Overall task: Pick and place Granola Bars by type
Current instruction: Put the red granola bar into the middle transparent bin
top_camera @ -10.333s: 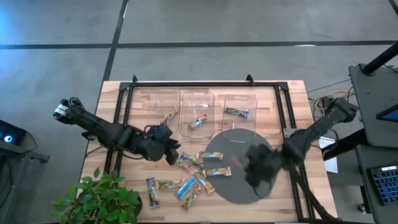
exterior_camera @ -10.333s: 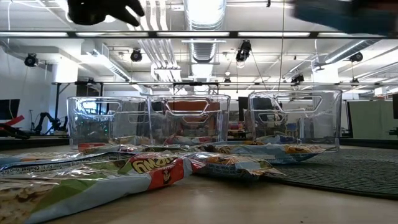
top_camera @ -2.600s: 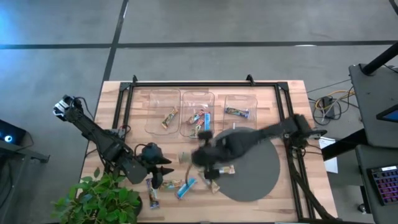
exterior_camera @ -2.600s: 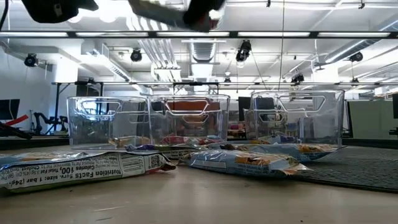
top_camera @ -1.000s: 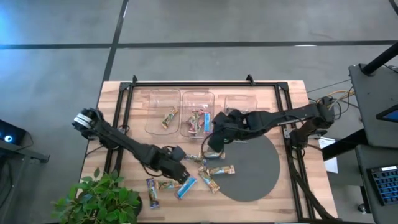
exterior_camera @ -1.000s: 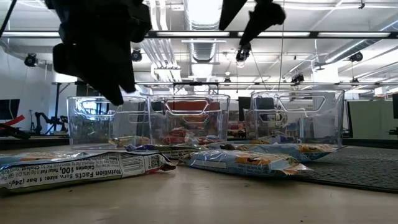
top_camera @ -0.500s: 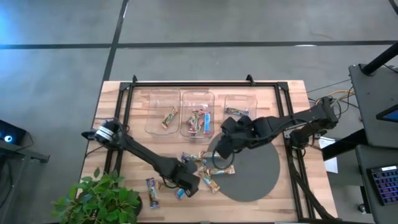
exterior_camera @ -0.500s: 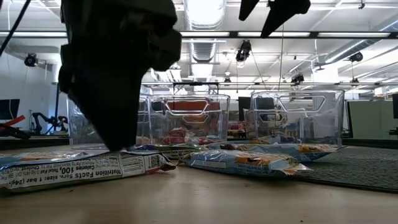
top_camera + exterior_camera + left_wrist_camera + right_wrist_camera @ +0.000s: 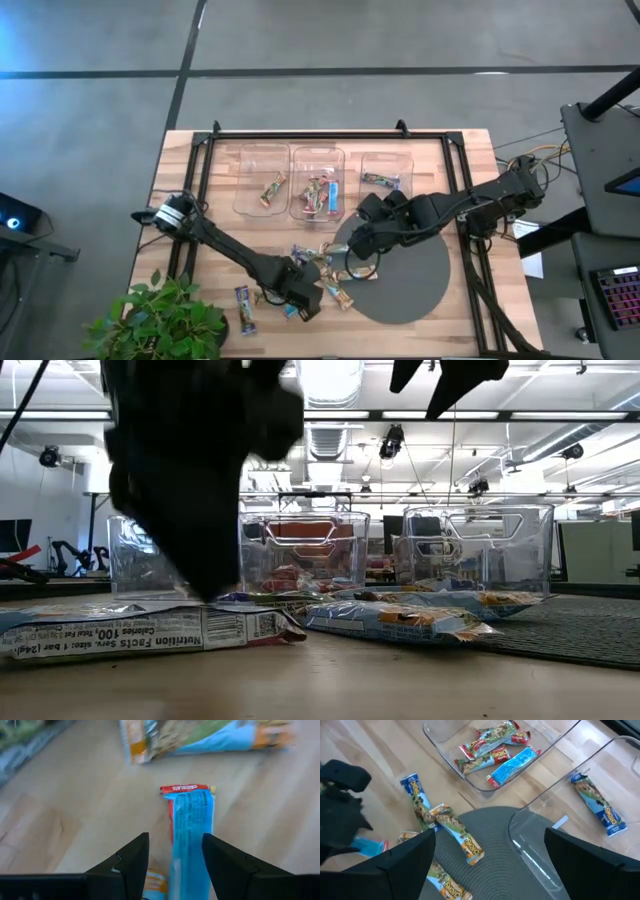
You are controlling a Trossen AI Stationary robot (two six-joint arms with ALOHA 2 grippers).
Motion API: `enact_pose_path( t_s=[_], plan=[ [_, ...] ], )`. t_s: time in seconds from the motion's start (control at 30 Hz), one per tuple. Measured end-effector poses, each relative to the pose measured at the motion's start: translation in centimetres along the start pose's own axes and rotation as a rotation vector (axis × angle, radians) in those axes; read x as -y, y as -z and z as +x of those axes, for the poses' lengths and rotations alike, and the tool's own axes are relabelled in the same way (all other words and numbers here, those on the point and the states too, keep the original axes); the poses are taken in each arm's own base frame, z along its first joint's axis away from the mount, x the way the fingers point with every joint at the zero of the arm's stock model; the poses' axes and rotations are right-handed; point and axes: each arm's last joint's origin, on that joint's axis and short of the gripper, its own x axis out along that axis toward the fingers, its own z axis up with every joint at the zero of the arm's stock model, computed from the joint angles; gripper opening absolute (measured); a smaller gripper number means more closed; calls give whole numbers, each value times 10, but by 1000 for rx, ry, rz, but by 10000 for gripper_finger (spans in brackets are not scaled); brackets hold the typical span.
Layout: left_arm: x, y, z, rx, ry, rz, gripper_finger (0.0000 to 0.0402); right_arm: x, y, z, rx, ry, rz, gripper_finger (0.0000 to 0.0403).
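a: left gripper (image 9: pixel 172 852)?
b: fingers spread, lowered astride a blue bar (image 9: pixel 190 827) near the worktop's (image 9: pixel 470 310) front edge.
a: right gripper (image 9: pixel 358 243)?
b: held open above the dark mat's (image 9: pixel 410 280) rear edge.
a: granola bars (image 9: pixel 325 272)?
b: several scattered mid-worktop, others lodged in the clear bins (image 9: pixel 318 181) at the rear.

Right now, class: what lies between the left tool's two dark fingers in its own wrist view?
In the left wrist view, the left tool is open with its fingers astride a flat blue-wrapped granola bar with a red end, lying on the wooden table.
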Motion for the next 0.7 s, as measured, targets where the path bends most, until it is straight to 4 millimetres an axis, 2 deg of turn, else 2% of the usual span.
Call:
enact_pose_path(
  t_s=[0.17,0.57,0.7],
  plan=[
    [2,-7,-18,87,29,21,168,0,2,2,-2,7,-4,364],
    [2,-3,-14,53,58,47,168,2,6,8,-3,34,-16,364],
    [4,2,-12,42,56,38,183,3,8,11,-10,41,-18,364]
  ],
)
